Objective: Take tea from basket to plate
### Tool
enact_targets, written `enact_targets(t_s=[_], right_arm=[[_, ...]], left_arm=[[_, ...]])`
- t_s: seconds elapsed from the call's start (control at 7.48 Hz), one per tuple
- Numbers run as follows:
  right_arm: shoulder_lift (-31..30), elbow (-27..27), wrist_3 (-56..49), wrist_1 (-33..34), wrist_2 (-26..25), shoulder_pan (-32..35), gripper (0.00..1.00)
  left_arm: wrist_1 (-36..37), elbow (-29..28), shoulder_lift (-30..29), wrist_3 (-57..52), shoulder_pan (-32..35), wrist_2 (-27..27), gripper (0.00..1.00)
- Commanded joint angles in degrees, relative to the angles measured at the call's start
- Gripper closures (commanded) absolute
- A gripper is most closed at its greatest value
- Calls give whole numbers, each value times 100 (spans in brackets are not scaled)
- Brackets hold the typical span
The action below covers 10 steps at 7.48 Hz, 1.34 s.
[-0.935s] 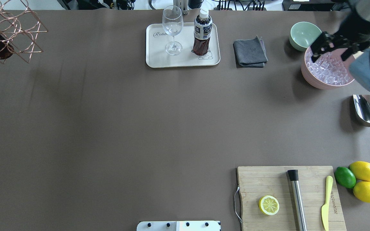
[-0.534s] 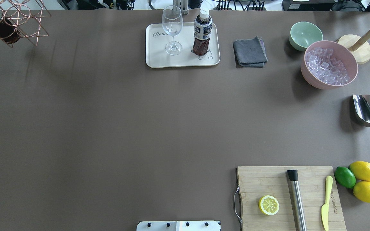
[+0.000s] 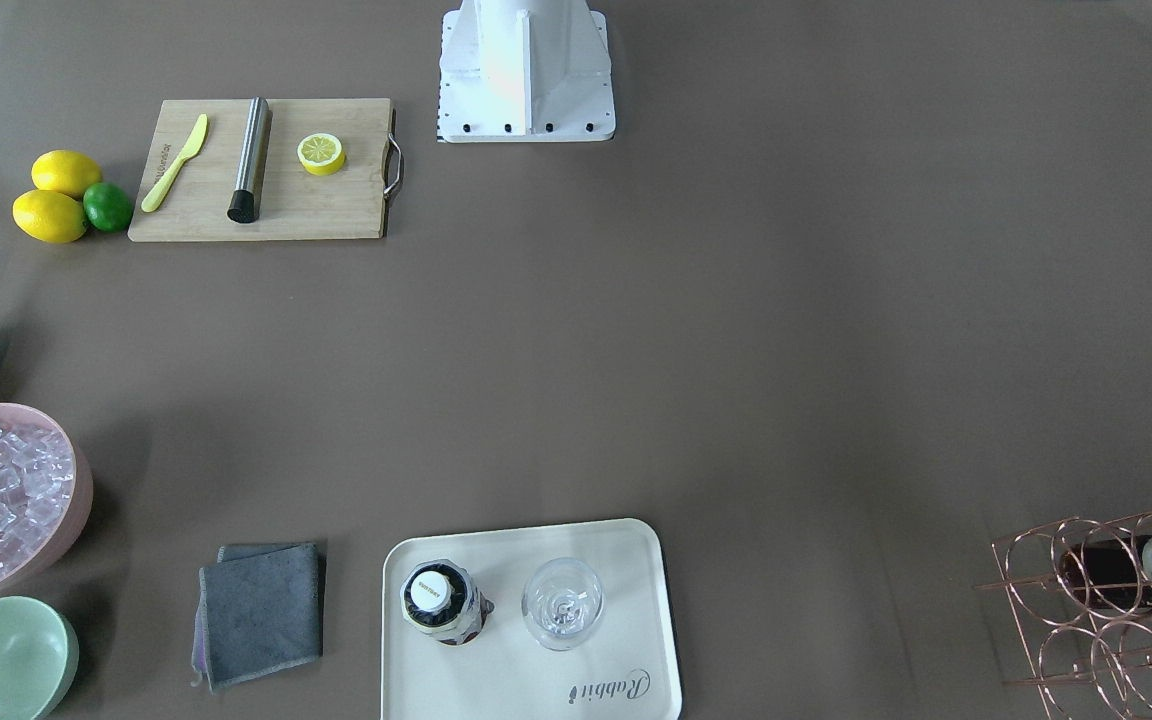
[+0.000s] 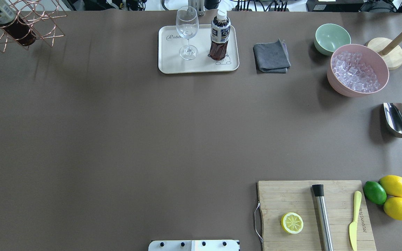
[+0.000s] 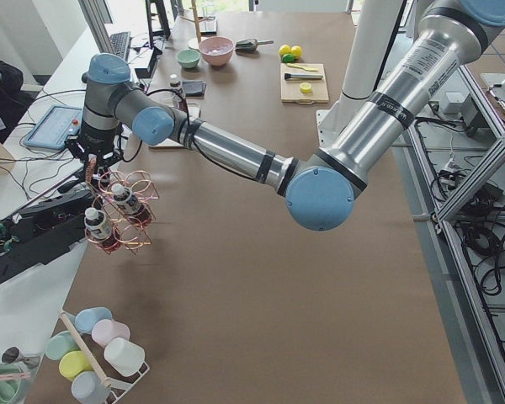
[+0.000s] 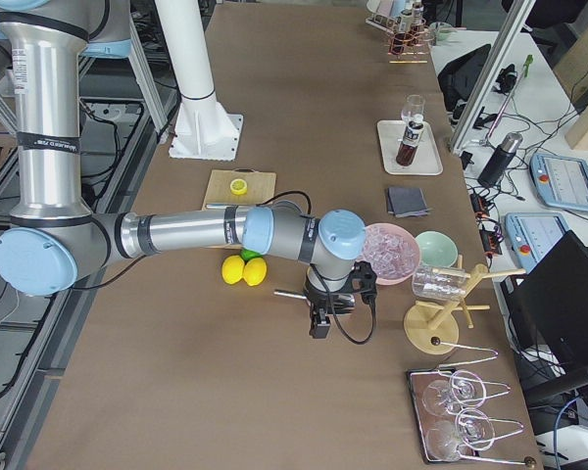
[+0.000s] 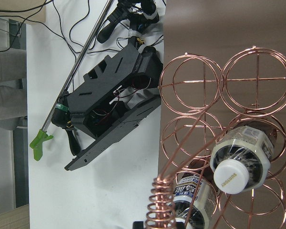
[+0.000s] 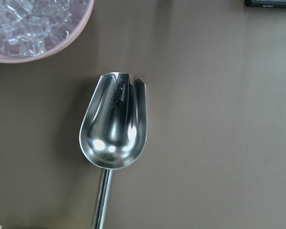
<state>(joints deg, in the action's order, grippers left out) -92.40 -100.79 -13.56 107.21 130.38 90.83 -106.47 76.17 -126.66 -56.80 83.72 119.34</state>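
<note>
The tea [image 4: 220,38] stands upright on the plate [image 4: 173,65] beside the wine glass [image 4: 187,29]; the left fingers [image 5: 90,160] pinch the basket [image 7: 162,202] handle; the right fingers [image 6: 318,326] are wide open and empty.

The basket [image 7: 161,202] is shiny rose-gold metal wire, the tea [image 4: 220,38] a clear, glossy plastic bottle, and the plate [image 4: 173,64] a smooth, matt cream tray. The scoop [image 8: 113,129] is mirror-polished steel. The cutting board [image 4: 291,195] is pale grained wood, and the cloth [image 4: 271,57] is soft grey fabric on the matt brown worktop [image 4: 152,139].
</note>
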Motion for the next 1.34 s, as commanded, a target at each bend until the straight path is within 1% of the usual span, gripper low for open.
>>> enact_targets(t_s=[0.0,0.27,0.53,0.67,0.8,0.94,1.07,1.2], right_arm=[[-94,376,-261,-182,-21,408,0],[-121,402,-244,-183,-21,610,0],[-77,332,-261,-191,-30,637,0],[-59,323,-305,-191,-38,638,0],[-103,341,-297,-191,-47,638,0],[-103,454,-253,-200,-143,577,0],[-68,533,-253,-357,-266,541,0],[-251,534,-235,-376,-250,541,0]], left_arm=[[-102,-32,-51,169,-268,-139,100],[-102,-15,-25,169,-330,-130,100],[-102,29,1,178,-365,-130,100],[-85,212,19,274,-409,-130,100],[-94,379,167,275,-462,-113,100],[-102,390,229,266,-471,-104,100],[-111,390,308,257,-471,-104,100],[-111,390,318,266,-480,-104,100]])
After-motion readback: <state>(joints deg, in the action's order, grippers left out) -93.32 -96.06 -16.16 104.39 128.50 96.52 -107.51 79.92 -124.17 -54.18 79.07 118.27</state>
